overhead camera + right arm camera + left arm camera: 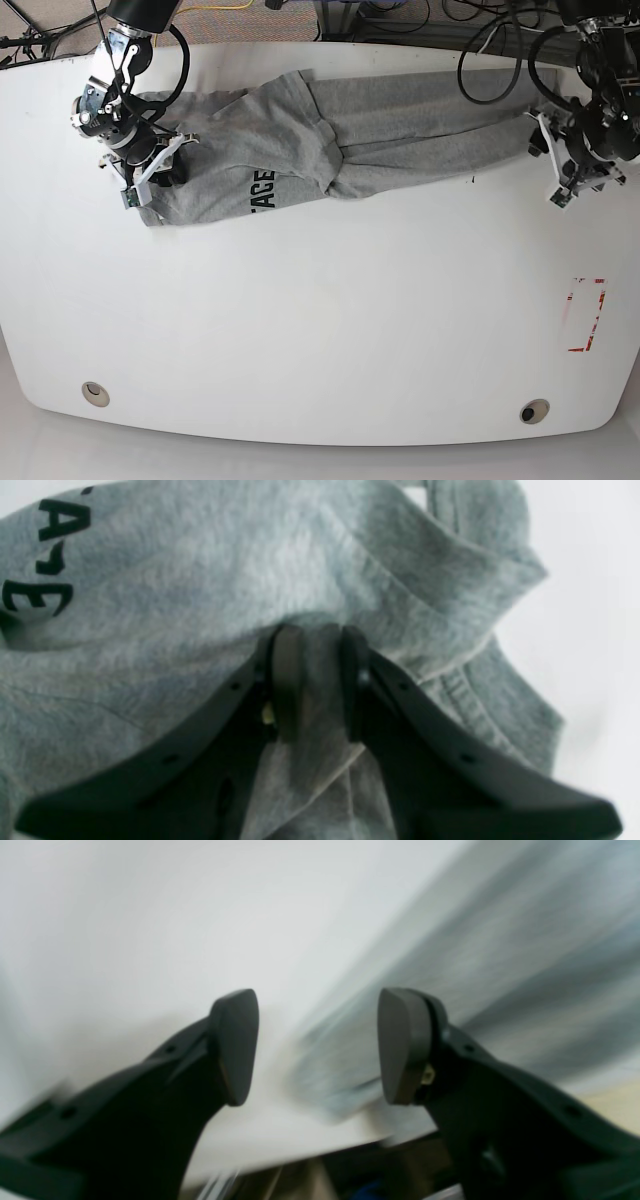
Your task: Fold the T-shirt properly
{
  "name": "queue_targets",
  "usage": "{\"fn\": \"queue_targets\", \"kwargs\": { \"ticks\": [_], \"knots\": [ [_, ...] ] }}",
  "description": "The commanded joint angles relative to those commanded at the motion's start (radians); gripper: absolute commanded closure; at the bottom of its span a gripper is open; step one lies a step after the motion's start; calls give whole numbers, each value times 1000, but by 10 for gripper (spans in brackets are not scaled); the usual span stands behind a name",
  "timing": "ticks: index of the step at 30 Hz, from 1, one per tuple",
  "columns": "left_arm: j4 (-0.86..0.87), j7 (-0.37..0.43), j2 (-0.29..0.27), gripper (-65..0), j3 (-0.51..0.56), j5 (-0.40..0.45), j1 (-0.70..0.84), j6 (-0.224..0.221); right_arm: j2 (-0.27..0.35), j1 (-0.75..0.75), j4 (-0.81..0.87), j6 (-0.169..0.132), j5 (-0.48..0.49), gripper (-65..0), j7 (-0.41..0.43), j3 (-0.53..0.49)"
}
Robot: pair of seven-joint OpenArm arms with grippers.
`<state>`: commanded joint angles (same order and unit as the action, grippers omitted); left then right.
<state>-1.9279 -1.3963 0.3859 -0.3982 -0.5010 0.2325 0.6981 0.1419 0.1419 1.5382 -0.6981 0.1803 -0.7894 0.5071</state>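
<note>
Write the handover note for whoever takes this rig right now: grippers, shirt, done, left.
Right gripper: shut on a bunch of the T-shirt near its collar end.
Left gripper: open, empty, at the shirt's other end; that view is motion-blurred.
T-shirt: stretched in a rumpled band along the table's far side, black lettering showing.
Done: no neat fold yet.
Left: spread flat, then fold.
</note>
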Motion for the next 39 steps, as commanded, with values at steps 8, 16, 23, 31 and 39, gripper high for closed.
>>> {"fn": "queue_targets", "kwargs": {
  "ticks": [8, 16, 23, 31, 39],
  "knots": [
    [58, 0, -69, -329, -3, 32, 60, 0, 0, 0, 0, 0, 0, -122, 0, 0],
    [190, 33, -84, -143, -2, 89, 84, 0, 0, 0, 3, 0, 2, -122, 0, 0],
    [307, 38, -69, -139, 0, 161, -8, 0, 0, 0, 5, 0, 2, -122, 0, 0],
    [471, 110, -35, -139, 100, 210, -172, 0, 0, 0, 2, 0, 2, -122, 0, 0],
    [608, 159, -26, -139, 190, 229, -290, 0, 0, -20, 0, 0, 2, -122, 0, 0]
  ]
}}
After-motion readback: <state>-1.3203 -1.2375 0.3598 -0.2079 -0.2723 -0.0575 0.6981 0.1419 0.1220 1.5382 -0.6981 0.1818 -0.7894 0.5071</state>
